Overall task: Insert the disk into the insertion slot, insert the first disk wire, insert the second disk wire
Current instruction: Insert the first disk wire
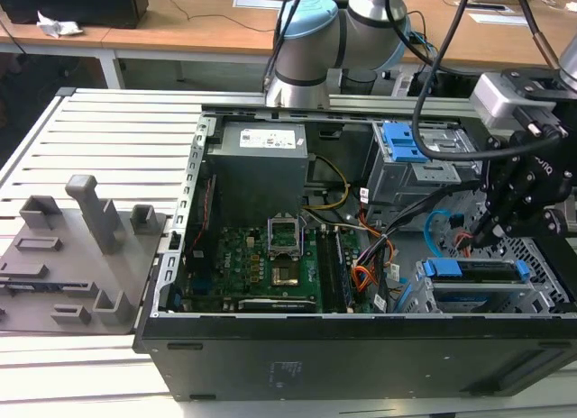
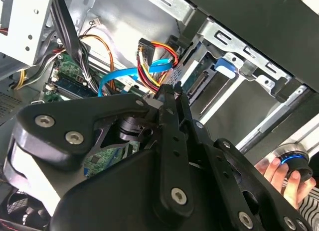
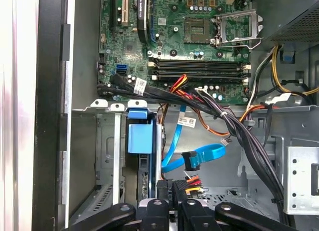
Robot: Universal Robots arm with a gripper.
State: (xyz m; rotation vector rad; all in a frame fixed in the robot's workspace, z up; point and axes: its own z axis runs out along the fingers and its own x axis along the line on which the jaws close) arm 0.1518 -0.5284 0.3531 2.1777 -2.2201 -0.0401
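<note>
Slatted tabletop [image 1: 108,139] carried the open black computer case [image 1: 361,355]. A grey fixture block [image 1: 81,256] sat beside it on the exterior view's left. The arm [image 1: 311,49] stood behind the case, with its wrist over the corner at the exterior view's right. The green motherboard [image 3: 199,37] lay flat on the case floor.

I logged the insertion slot [image 1: 545,287] in that corner, near the taller grey bay with the blue latch [image 1: 433,175]. The disk [image 1: 473,270] sat inside the slot, its blue carrier showing at the opening.

The claw [image 2: 172,91] hung just beside the disk's end. Its fingers were drawn close on the black plug of the multicoloured disk wire [image 2: 149,57], so I recorded it as gripping that plug. The blue disk wire [image 3: 199,156] looped loose nearby, its plug hanging apart from the disk.

Outside the case, a person's hand [image 2: 279,173] held a round blue-lit knob [image 2: 294,159].
</note>
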